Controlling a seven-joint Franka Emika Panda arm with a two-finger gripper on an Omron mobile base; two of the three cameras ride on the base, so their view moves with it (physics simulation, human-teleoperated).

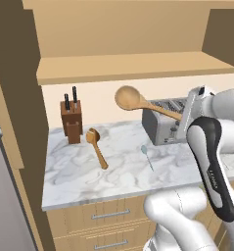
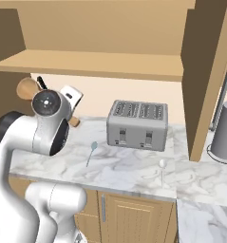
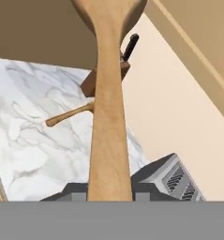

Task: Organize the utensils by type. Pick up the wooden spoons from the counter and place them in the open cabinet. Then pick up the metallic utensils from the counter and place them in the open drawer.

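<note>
From my seat the gripper [image 1: 187,115] is mostly masked: in the left base view my own forearm covers the fingers, so I can't see how they close on the raised wooden spoon [image 1: 138,102]. Its handle end vanishes behind the hand there. In the right base view the arm's joint hides that spoon's handle but leaves most of its bowl [image 2: 27,88] in view, and the knife block [image 2: 41,83] shows just one dark handle. In the hand view the spoon's bowl [image 3: 108,9] is cut by the top edge, and the second wooden spoon [image 3: 69,115] is crossed by the held handle. The whitish utensil [image 2: 162,170] is probably a spoon, too small to tell.
</note>
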